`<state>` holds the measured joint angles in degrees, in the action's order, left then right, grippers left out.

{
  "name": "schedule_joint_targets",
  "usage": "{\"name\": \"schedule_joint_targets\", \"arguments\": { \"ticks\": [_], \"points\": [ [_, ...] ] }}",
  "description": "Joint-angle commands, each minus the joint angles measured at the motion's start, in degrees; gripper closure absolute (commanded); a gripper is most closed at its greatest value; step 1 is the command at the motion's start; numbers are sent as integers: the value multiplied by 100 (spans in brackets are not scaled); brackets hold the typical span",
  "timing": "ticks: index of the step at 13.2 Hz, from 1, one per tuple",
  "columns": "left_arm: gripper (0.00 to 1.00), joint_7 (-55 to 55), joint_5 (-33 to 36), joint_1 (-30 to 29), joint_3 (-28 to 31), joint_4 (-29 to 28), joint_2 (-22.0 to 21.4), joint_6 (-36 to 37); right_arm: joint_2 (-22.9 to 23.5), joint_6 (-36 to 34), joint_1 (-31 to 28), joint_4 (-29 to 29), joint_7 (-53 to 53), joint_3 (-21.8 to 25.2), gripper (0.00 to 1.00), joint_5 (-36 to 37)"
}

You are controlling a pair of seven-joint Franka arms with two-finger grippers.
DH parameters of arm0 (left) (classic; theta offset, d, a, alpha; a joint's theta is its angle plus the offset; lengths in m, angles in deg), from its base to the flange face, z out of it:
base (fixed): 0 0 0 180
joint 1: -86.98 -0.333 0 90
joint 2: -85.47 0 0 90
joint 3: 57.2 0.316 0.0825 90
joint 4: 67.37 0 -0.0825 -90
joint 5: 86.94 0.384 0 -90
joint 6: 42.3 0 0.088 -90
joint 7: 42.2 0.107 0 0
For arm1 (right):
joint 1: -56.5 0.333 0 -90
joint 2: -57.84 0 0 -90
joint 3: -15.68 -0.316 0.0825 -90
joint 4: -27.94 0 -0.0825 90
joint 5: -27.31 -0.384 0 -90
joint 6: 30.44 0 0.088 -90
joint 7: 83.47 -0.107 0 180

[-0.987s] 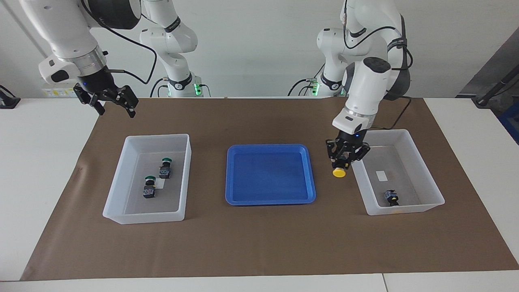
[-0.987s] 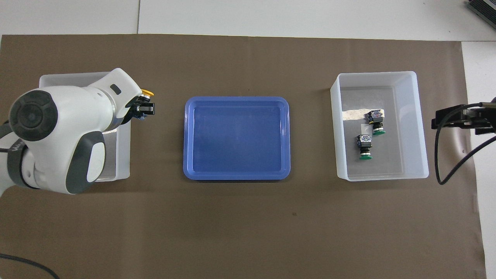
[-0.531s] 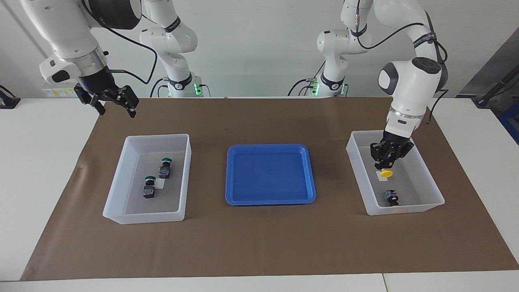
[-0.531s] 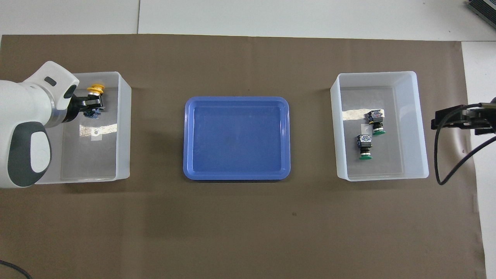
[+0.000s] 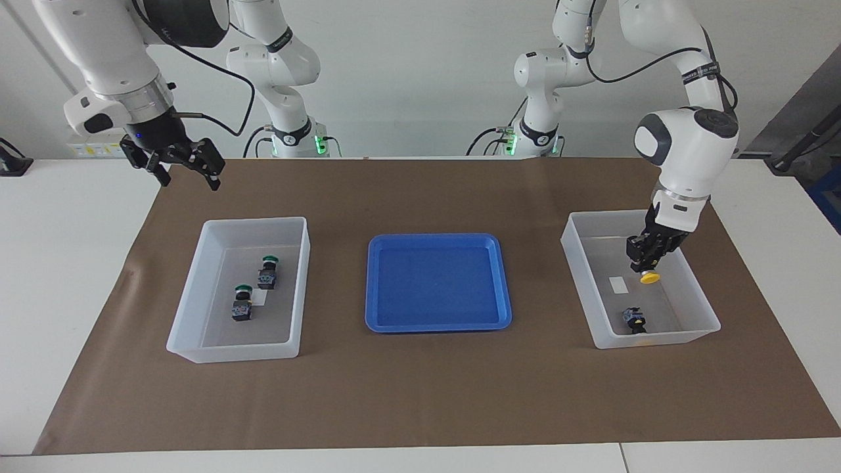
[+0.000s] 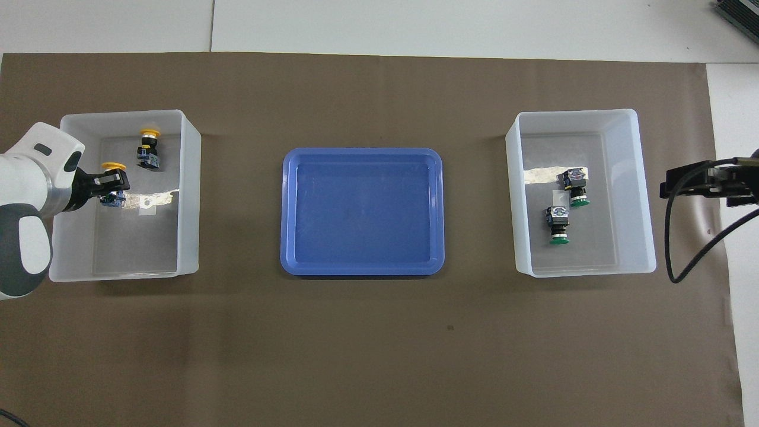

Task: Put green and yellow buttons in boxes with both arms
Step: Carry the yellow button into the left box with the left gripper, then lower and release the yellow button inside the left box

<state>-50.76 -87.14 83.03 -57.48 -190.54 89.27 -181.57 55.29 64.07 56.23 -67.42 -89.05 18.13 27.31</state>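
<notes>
My left gripper is shut on a yellow button and holds it at about rim height over the box at the left arm's end of the table; the overhead view shows this gripper, button and box too. A second yellow button lies in the same box, farther from the robots. Two green buttons lie in the other box. My right gripper is open and empty, raised over the mat's corner at the right arm's end, and waits.
A shallow blue tray sits empty in the middle between the two boxes. A brown mat covers the table under everything. A small white label lies on the floor of the left arm's box.
My left gripper has carried the yellow button from over the mat beside the blue tray over the box, then across it toward the left arm's end. The right arm has not moved.
</notes>
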Motion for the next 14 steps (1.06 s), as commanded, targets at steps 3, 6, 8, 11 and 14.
{"name": "schedule_joint_targets", "arguments": {
  "ticks": [3, 6, 8, 11, 14],
  "points": [
    [100, -294, -85, 17, -68, -471, 162, -616, -79, -90, -16, -9, 13, -34, 0, 61],
    [97, -436, -85, 17, -77, -471, 428, -899, 35, -547, -8, 482, -14, -43, 0, 53],
    [45, -471, -85, 17, -68, -471, 463, -1013, 9, -495, -86, 344, -14, -25, 0, 0],
    [0, -314, -68, 26, -77, -366, 534, -1075, -44, -495, -69, 228, 13, -25, 0, 0],
    [0, 352, -59, 140, -60, -85, 499, -961, -44, -486, -16, 228, 13, -25, 0, 9]
  ]
}}
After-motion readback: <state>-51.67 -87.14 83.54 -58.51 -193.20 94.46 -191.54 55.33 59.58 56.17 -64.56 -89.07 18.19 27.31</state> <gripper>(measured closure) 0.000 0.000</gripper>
